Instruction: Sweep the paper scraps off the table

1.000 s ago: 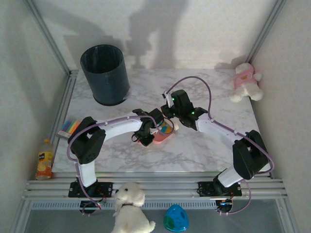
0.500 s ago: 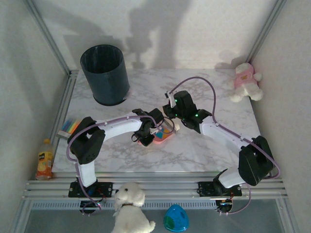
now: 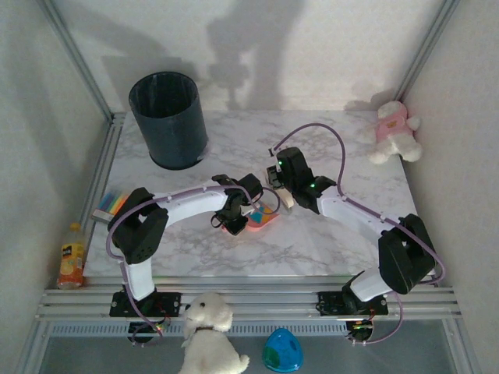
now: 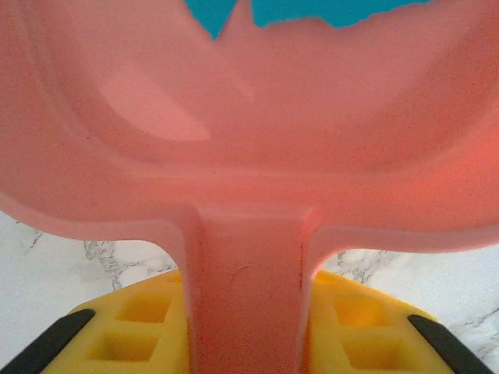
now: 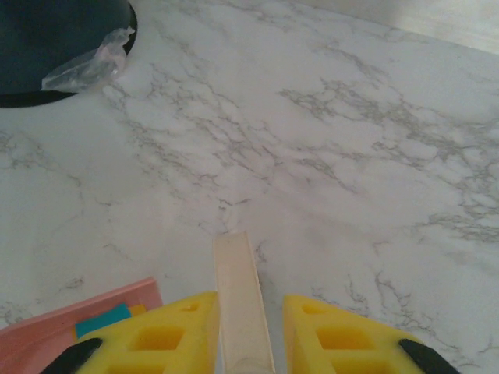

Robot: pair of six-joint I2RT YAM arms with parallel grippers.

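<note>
Paper scraps [image 3: 269,211], blue and orange, lie inside the pink dustpan [image 3: 257,224] just below the middle of the overhead frame. From the left wrist, a blue scrap [image 4: 312,9] shows at the top edge beyond the pan's curved wall [image 4: 249,156]. From the right wrist, blue and orange bits [image 5: 103,319] sit on the pan's corner [image 5: 47,333] at lower left.

The left gripper [image 4: 245,319] is clamped on the pan's handle, its yellow pads tight against either side. The right gripper [image 5: 243,331] is pressed together on a pale flat stick [image 5: 236,280], probably a brush handle; I cannot see its working end in that view. In the overhead frame this gripper [image 3: 282,191] sits just up and right of the pan's mouth, and the left gripper [image 3: 240,218] is at the pan's left end.

Sweeping looks close to done, judging by how much paper is already in the pan. To finish it well, the pan's lip should stay flat on the table [image 3: 343,156] so thin paper cannot slip under it. Brush strokes should be short and low, drawn toward the mouth, so the light pieces slide in rather than flick away. The left arm must brace the pan against each push. If emptying into the dark bin [image 3: 170,117] at upper left comes next, the pan should travel level, mouth slightly raised.
</note>
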